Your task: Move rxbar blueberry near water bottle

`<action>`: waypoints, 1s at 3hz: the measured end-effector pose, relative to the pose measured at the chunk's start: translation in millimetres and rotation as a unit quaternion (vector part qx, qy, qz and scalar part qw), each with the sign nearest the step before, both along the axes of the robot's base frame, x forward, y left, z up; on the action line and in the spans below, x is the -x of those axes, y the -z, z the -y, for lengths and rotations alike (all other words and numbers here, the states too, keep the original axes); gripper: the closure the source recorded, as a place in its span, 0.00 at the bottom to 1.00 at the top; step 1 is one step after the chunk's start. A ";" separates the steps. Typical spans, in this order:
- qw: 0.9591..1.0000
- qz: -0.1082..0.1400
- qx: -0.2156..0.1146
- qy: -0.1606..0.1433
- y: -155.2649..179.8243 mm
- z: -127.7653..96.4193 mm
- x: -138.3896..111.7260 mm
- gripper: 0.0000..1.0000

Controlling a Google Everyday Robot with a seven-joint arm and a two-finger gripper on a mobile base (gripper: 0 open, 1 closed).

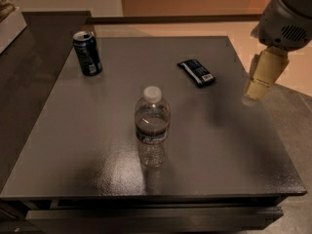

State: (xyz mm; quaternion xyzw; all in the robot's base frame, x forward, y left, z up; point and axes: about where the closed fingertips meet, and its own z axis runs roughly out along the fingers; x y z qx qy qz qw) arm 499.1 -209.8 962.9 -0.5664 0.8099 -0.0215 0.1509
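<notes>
The rxbar blueberry (pixel 196 72) lies flat on the dark grey table (pixel 97 130), right of centre toward the back, a white label patch at its near-right end. The water bottle (pixel 152 126) stands upright near the middle of the table, white cap on top, dark label band around it. My gripper (pixel 253 94) hangs at the right edge of the table, to the right of the bar and above the surface, with cream-coloured fingers (pixel 263 74) pointing down. It holds nothing.
A dark blue soda can (pixel 87 52) stands upright at the back left of the table. A white box (pixel 9 23) sits on a darker counter at the far left. Tan floor lies beyond the table's back and right edges.
</notes>
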 end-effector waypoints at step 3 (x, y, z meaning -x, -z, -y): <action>0.986 -0.041 -0.054 0.154 50.2 -36.3 -81.5 0.00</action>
